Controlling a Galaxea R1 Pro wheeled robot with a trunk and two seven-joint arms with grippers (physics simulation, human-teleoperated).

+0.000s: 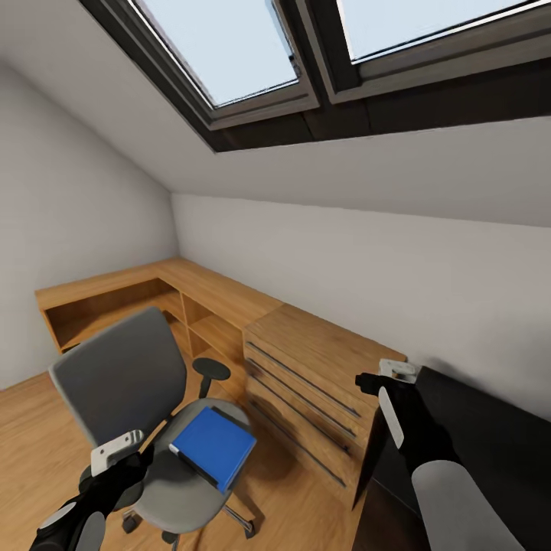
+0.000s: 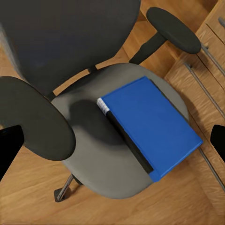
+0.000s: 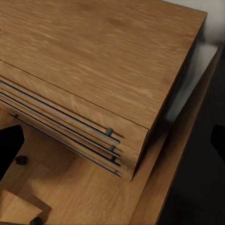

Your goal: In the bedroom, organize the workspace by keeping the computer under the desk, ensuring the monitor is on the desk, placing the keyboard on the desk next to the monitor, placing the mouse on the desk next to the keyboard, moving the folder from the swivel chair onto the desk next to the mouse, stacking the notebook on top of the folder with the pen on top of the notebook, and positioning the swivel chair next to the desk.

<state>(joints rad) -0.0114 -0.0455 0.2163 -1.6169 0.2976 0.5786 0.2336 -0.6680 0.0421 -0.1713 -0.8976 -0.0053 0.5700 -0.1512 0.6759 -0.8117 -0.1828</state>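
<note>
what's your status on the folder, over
Left gripper above chair, open, empty. Right gripper over drawer unit, open. Blue folder flat on swivel chair seat. Nothing in the way.

folder [image 1: 213,446] cover: plain blue, no title or label to read
folder spine: a white end patch, nothing legible on it
drawer unit [image 1: 310,398] fronts: bare wood, no numbers or signs
swivel chair [image 1: 126,383]: no brand mark readable
</note>
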